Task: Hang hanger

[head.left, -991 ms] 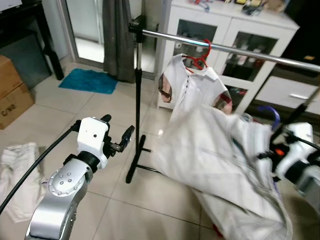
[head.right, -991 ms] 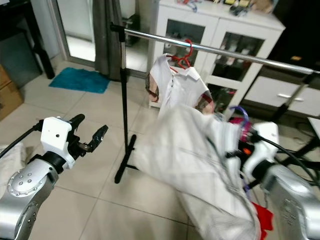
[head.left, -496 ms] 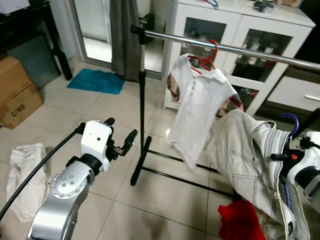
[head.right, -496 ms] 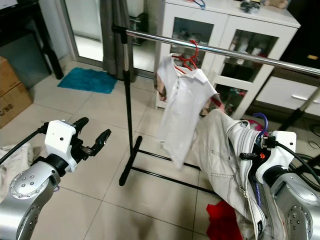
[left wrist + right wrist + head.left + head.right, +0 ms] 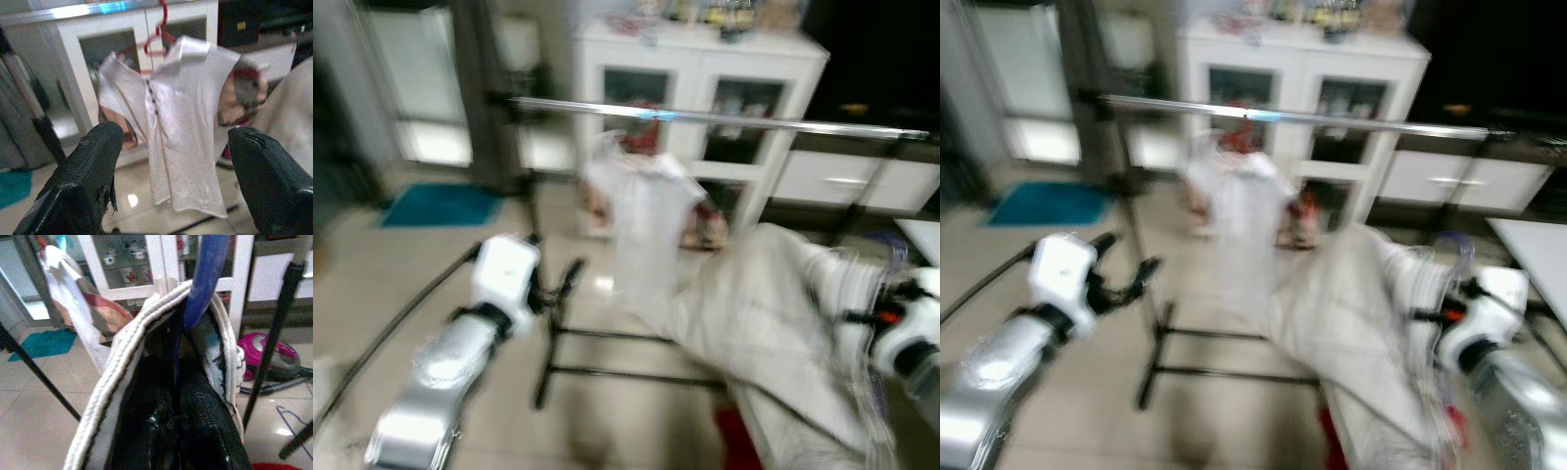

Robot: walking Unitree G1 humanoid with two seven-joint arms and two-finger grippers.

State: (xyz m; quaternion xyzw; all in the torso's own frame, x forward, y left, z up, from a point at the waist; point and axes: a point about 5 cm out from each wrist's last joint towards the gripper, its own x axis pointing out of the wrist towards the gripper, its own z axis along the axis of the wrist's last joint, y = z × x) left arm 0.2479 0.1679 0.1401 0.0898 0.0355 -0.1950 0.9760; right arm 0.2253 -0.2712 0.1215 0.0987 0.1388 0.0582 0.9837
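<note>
Both eye views are blurred. A chrome clothes rail (image 5: 705, 117) runs across the scene, and a white polo shirt (image 5: 181, 122) hangs from it on a red hanger (image 5: 159, 34). My right gripper (image 5: 177, 401) is low on the right, below the rail, shut on the neck of a blue hanger (image 5: 205, 279). That hanger carries a white garment with stitched seams (image 5: 754, 323), which drapes toward the floor. My left gripper (image 5: 558, 284) is held out in front of the polo shirt, open, with nothing between its fingers (image 5: 93, 166).
A white cabinet with glass doors (image 5: 705, 69) stands behind the rail. The rack's black post and floor bars (image 5: 607, 372) lie ahead, with another black leg (image 5: 274, 333) near my right gripper. A teal mat (image 5: 440, 204), a red cloth (image 5: 729, 431) and a pink object (image 5: 264, 350) are on the floor.
The whole picture has swung and blurred, so the camera moved. The white garment hangs more spread out to the left of my right gripper. The left gripper stays open.
</note>
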